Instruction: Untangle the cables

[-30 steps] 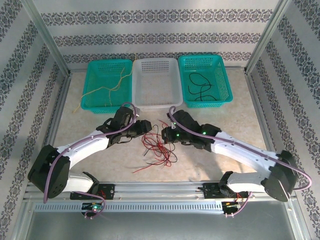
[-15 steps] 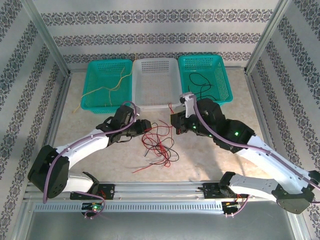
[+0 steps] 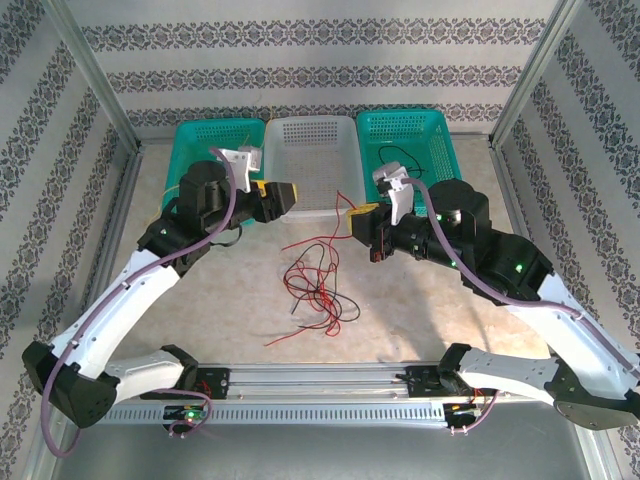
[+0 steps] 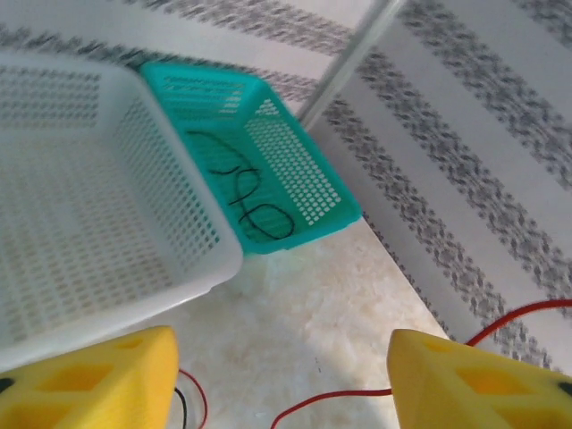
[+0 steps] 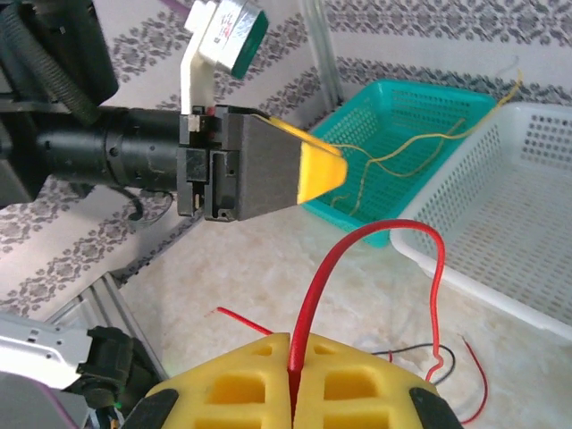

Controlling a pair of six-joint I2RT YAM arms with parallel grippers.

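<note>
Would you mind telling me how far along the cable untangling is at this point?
Done: yellow cables lie in the left teal basket, a black cable in the right teal basket. In hand: the right gripper is shut on a red cable; the left gripper is open. Left: the red tangle on the table, a dark strand among it; the white basket has no cable.

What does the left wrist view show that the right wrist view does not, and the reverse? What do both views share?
Left wrist view, not right wrist: the right teal basket holding the black cable. Right wrist view, not left wrist: the right end effector shut on the red cable, and the left teal basket with the yellow cable. Both: the white basket, the red cable, and the open left end effector.
</note>
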